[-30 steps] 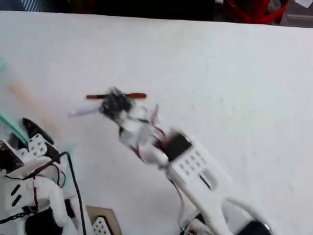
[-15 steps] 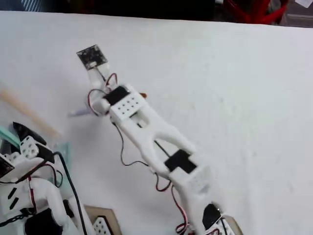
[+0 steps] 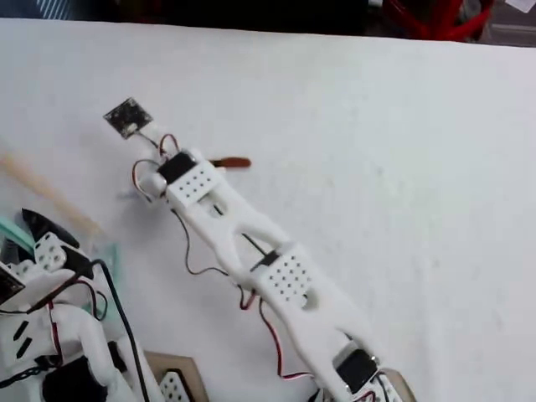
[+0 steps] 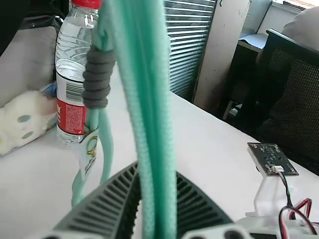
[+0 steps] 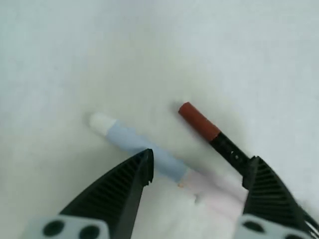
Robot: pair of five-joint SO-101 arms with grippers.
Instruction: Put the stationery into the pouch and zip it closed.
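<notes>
The teal pouch (image 4: 144,74) hangs upright, and my left gripper (image 4: 155,172) is shut on its fabric; a grey cord pull (image 4: 98,74) dangles beside it. From above, that gripper (image 3: 33,228) sits at the table's left edge with the pouch (image 3: 12,226) in it. My right gripper (image 5: 199,172) stands open low over two pens lying side by side: a pale blue and pink pen (image 5: 149,152) with a white cap, and a red and black pen (image 5: 207,130). Both pens run between its fingers. In the high view the right arm covers most of the red pen (image 3: 230,162).
A water bottle (image 4: 75,74) stands behind the pouch. The right arm's camera board (image 3: 127,117) juts toward the table's far left. A beige strip (image 3: 42,188) lies near the left edge. Open white table (image 3: 394,142) lies to the right.
The right arm has stretched out over the pens and come lower, its camera board sliding left. The left arm with the pouch has barely shifted.
</notes>
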